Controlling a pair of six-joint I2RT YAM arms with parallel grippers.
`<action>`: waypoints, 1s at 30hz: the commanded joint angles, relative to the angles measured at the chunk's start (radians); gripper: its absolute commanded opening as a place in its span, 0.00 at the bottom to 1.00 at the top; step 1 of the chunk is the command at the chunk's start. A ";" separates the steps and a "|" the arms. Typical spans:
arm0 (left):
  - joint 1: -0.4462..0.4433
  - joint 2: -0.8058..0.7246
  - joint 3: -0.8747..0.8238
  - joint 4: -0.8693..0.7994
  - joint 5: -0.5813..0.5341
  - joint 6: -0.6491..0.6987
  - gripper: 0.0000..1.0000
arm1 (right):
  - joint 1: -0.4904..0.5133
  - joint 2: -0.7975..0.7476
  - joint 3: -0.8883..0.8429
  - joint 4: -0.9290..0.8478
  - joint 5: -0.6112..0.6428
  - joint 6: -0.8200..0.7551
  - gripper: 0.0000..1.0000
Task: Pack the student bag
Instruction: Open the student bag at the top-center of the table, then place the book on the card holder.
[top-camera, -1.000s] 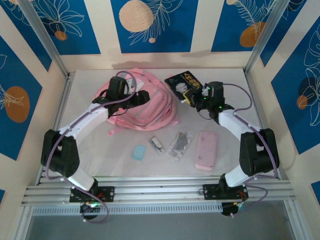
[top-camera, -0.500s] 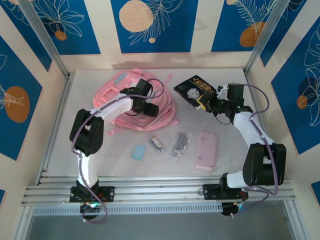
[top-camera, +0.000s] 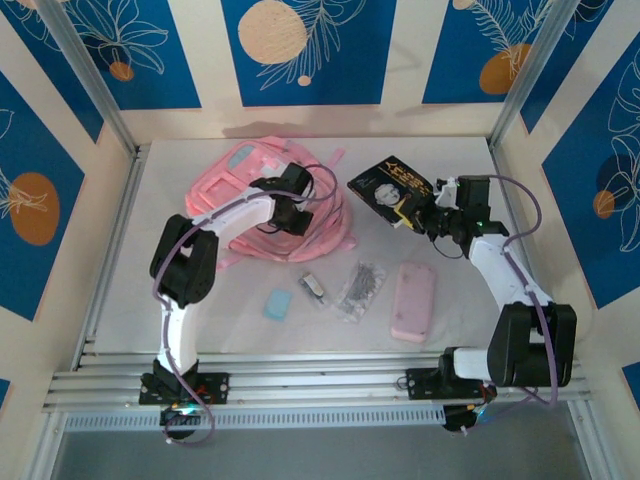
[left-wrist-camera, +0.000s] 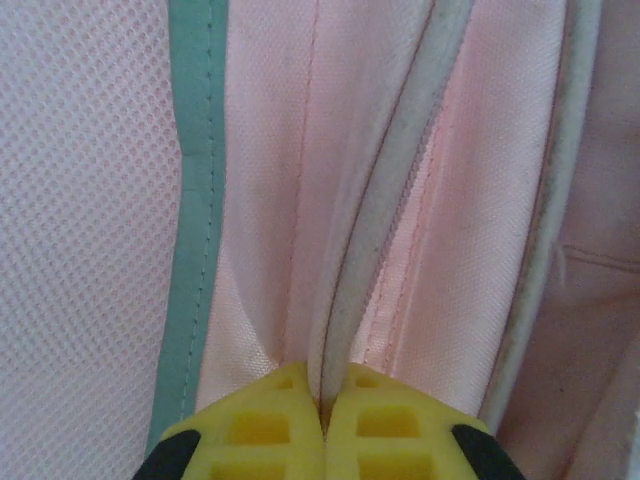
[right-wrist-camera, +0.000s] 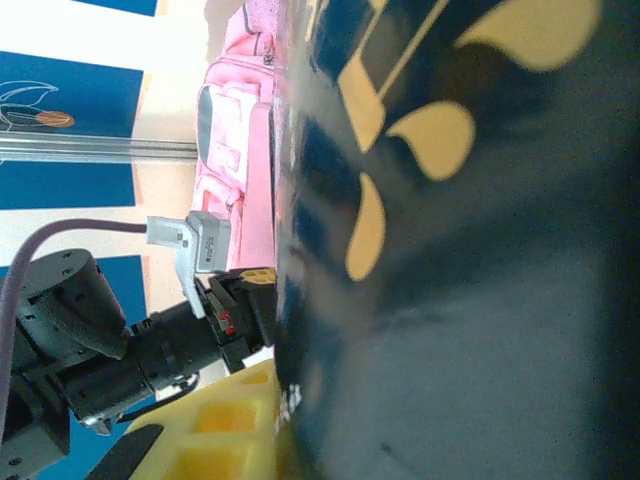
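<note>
Pink soft fabric student bag (top-camera: 215, 188): left pincer (left-wrist-camera: 322, 405) clenched on its grey opening edge (left-wrist-camera: 385, 210); right pincer (top-camera: 413, 211) grasps a black yellow-lettered book (top-camera: 388, 182) beside it. Next, likely: spread that opening.

The student bag (top-camera: 232, 178), soft pink (blue-grey trim), lies slumped far left on the table (top-camera: 240, 320).

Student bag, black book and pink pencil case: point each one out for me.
student bag (top-camera: 232, 170): top external view, on its pink front pocket at the far left.
black book (top-camera: 388, 182): top external view, middle of its cover.
pink pencil case (top-camera: 413, 300): top external view, middle of its flat top.
</note>
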 joint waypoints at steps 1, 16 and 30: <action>0.029 -0.102 0.075 -0.084 0.137 -0.009 0.00 | 0.009 -0.061 0.003 0.009 -0.030 -0.055 0.00; 0.234 -0.203 0.275 -0.039 0.494 -0.200 0.00 | 0.233 0.017 0.080 0.017 0.050 -0.076 0.00; 0.266 -0.154 0.290 0.004 0.469 -0.253 0.00 | 0.259 -0.181 -0.102 -0.062 0.166 0.006 0.00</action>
